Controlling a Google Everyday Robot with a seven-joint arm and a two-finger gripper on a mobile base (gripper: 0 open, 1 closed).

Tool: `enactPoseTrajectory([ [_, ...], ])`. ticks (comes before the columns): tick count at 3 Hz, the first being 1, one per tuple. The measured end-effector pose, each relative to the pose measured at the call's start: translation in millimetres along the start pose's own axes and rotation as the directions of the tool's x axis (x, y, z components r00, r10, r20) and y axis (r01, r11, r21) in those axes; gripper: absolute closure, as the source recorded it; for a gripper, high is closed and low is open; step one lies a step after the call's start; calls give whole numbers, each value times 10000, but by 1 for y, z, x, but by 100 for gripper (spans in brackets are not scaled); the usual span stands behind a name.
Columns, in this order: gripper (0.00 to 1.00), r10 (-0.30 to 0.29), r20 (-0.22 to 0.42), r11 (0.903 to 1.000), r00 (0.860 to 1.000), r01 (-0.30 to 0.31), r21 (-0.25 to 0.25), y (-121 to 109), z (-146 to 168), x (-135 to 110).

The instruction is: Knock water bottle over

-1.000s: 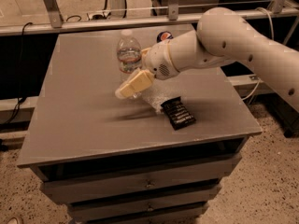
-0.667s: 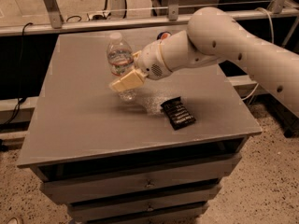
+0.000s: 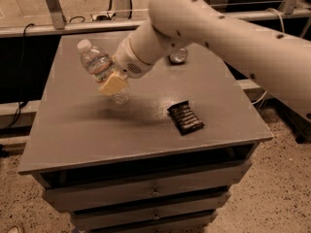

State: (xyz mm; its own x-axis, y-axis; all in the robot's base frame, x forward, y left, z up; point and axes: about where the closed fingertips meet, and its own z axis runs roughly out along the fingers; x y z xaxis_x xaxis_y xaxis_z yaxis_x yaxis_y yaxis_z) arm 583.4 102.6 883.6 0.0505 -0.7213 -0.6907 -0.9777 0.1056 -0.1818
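The water bottle (image 3: 98, 66) is clear ribbed plastic with a white cap. It tilts far over to the left in the middle of the grey table (image 3: 97, 125), cap up-left, base near the tabletop. My gripper (image 3: 114, 85), with cream-coloured fingers, is closed around the bottle's lower half. The white arm reaches in from the upper right and hides part of the bottle's body.
A flat black snack packet (image 3: 185, 118) lies on the table's right front. The top of a can (image 3: 178, 57) shows just behind the arm. The table has drawers below. A rail and cables run behind it.
The arm has swept left across the table. The bottle, upright a second ago, has been moved left and now leans far over.
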Motion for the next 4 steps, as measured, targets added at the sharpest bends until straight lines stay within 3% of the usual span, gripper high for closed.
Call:
enactPoseTrajectory([
  [1, 100, -1239, -1783, 9923, 9762, 1233, -142, -5, 16, -11],
  [2, 100, -2266, -3256, 9738, 9179, 2197, -585, -10, 28, -4],
  [4, 59, -2291, -3290, 9732, 9161, 2219, -598, -10, 27, -5],
])
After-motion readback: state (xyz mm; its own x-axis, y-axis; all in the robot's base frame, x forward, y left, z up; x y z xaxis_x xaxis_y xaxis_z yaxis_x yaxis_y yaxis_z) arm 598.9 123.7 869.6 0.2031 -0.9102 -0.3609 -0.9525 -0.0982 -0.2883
